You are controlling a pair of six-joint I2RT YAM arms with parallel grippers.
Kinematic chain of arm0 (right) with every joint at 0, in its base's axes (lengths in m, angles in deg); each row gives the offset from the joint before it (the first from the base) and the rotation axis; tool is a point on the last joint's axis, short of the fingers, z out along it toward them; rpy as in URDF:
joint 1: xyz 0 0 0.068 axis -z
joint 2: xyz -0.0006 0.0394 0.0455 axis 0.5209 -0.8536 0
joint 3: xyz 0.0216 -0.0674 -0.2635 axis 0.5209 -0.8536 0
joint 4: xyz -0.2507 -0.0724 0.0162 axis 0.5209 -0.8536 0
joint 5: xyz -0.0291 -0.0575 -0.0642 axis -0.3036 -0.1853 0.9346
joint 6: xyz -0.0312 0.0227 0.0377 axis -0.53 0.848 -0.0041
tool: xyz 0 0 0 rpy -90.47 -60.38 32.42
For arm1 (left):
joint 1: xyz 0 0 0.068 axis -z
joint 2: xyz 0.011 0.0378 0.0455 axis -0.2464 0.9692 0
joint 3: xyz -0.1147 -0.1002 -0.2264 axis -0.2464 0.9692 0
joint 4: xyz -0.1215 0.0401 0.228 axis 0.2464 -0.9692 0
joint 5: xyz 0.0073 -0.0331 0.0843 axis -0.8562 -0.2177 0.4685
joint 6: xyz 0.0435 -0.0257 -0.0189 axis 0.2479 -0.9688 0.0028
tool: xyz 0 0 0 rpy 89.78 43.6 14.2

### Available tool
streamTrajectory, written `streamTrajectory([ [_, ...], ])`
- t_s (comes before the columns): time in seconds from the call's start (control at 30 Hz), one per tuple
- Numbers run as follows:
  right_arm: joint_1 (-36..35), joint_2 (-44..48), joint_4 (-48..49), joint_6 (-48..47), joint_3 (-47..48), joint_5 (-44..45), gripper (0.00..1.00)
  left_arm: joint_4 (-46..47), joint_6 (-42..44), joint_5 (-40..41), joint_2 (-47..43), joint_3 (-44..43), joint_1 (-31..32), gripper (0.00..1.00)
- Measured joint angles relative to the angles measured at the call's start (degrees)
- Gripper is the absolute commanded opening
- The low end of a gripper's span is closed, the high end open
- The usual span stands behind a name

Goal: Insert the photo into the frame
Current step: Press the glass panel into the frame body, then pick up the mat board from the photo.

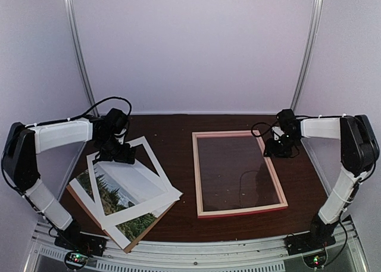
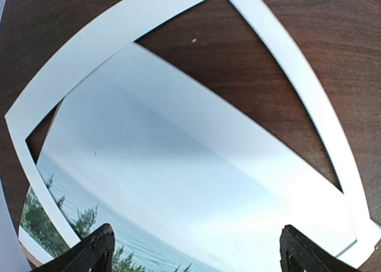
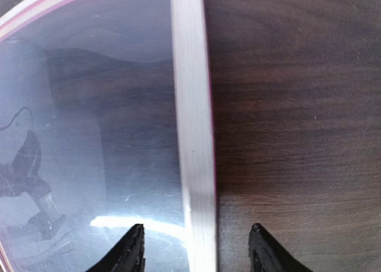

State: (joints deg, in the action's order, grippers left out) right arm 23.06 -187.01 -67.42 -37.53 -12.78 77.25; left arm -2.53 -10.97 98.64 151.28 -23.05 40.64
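Note:
The photo (image 1: 128,188), pale sky over dark green trees, lies at the left, slanted beneath a white mat (image 1: 156,159). My left gripper (image 1: 122,156) hovers over its far end. In the left wrist view this gripper (image 2: 196,251) is open wide above the photo (image 2: 178,165), with nothing between its fingertips (image 2: 98,248). The frame (image 1: 197,174) lies flat at centre right, pale side up, with a pink edge. My right gripper (image 1: 280,150) is at its right rail. In the right wrist view it (image 3: 196,245) is open, its jaws straddling that rail (image 3: 193,105) without touching it.
A brown backing board (image 1: 153,223) lies under the photo and the mat (image 2: 119,28). A glass pane (image 3: 89,105) fills the frame and mirrors the arm. The dark wooden table (image 1: 172,129) is walled in at the back and both sides.

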Motion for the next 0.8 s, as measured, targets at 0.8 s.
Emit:
streamTrajectory([
  [0.8, -30.49, -21.05, 6.21, 6.38, 31.43, -13.99, 0.7, 1.79, -13.03, -9.46, -15.96, 18.21, -20.44, 0.97],
])
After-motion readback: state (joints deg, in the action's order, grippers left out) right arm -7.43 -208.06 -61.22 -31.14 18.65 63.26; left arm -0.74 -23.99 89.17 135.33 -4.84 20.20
